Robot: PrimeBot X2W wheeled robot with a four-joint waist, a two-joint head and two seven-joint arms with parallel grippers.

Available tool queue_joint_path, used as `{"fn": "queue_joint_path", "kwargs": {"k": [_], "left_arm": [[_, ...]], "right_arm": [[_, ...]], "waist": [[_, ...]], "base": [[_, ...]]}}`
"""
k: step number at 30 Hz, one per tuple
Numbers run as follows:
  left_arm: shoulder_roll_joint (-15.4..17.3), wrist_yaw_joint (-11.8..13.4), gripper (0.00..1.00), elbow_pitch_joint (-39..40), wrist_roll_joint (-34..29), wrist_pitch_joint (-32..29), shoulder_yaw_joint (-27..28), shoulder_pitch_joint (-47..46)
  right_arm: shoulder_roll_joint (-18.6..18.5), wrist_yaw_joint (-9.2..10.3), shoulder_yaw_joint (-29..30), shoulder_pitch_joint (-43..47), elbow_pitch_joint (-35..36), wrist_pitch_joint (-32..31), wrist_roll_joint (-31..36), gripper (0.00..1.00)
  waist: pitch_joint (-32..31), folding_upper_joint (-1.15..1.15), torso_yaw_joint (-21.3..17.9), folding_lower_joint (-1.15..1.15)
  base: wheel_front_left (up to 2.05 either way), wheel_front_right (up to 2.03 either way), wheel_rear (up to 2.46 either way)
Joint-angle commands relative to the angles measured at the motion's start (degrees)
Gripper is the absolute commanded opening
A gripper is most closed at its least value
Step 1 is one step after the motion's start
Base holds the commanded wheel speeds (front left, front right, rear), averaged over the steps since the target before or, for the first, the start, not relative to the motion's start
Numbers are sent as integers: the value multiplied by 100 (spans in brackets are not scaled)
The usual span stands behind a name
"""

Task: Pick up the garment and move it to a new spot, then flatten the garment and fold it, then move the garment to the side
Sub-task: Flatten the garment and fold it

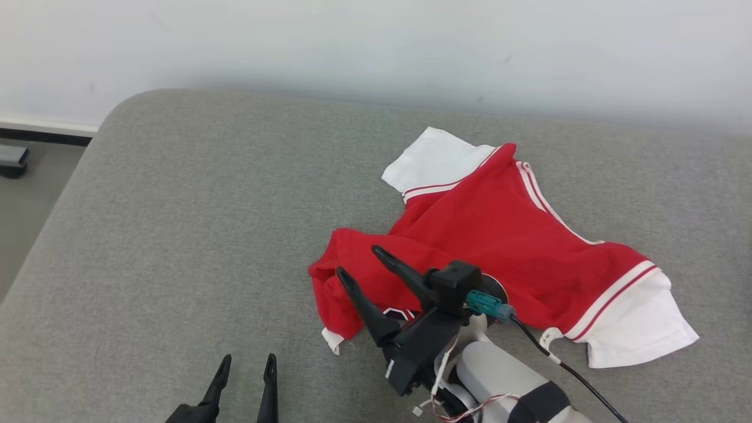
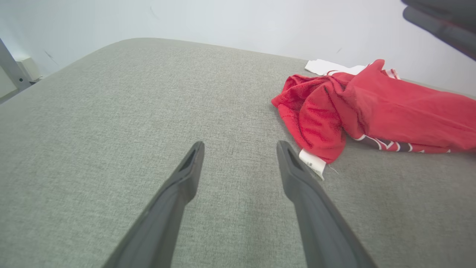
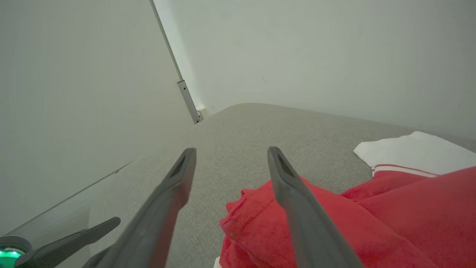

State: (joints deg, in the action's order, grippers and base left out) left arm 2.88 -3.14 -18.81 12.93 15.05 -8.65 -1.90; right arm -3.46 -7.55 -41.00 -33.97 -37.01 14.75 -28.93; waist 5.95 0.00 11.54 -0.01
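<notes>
Though folds half-hide its print, the crumpled red-and-white shirt [image 1: 499, 235] runs sleeve-to-sleeve beneath and right of the right gripper's [image 1: 358, 261] parted jaws, the left gripper's [image 1: 248, 358] parted too.

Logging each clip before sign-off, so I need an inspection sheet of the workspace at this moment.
Surface: grey cloth-covered surface with a rounded far corner.
Job's things: red garment with white sleeves, lying crumpled right of centre, not flattened or folded; white label at its near-left edge.
Clutter: nothing seen.
Grippers: left gripper open, holding nothing, left of the garment. Right gripper open, over the garment's bunched near-left edge, nothing between its fingers.
Cables: black cable runs from a teal connector on the right wrist; thin red and white wires below it.
Surroundings: pale wall behind; floor at left with a dark object.
</notes>
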Motion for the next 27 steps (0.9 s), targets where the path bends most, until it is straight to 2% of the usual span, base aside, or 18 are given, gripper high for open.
{"fn": "queue_joint_path", "kwargs": {"k": [1, 4, 13, 21, 27], "left_arm": [[0, -17, 100, 11, -37, 18, 20, 73], [0, -24, 100, 47, -45, 18, 41, 47], [0, -131, 100, 197, 77, 18, -197, -277], [3, -91, 100, 103, 211, 18, -416, -608], [5, 18, 100, 19, 149, 18, -318, -697]], "right_arm": [[-94, 15, -23, 29, -61, 36, -61, 100], [-208, 15, 234, 123, -30, 42, -43, 100], [-335, 14, 1698, 904, 232, 45, 701, 100], [-259, 14, 2280, 1238, 364, 47, 1020, 100], [-191, 14, 2544, 1301, 432, 47, 1154, 100]], "waist": [[-30, 0, -92, 1], [-72, 0, -227, 1], [-54, 0, -767, 1], [135, 0, -1238, 1], [254, 0, -1450, 1]], "base": [[0, 0, 0], [0, 0, 0], [0, 0, 0], [0, 0, 0], [0, 0, 0]]}}
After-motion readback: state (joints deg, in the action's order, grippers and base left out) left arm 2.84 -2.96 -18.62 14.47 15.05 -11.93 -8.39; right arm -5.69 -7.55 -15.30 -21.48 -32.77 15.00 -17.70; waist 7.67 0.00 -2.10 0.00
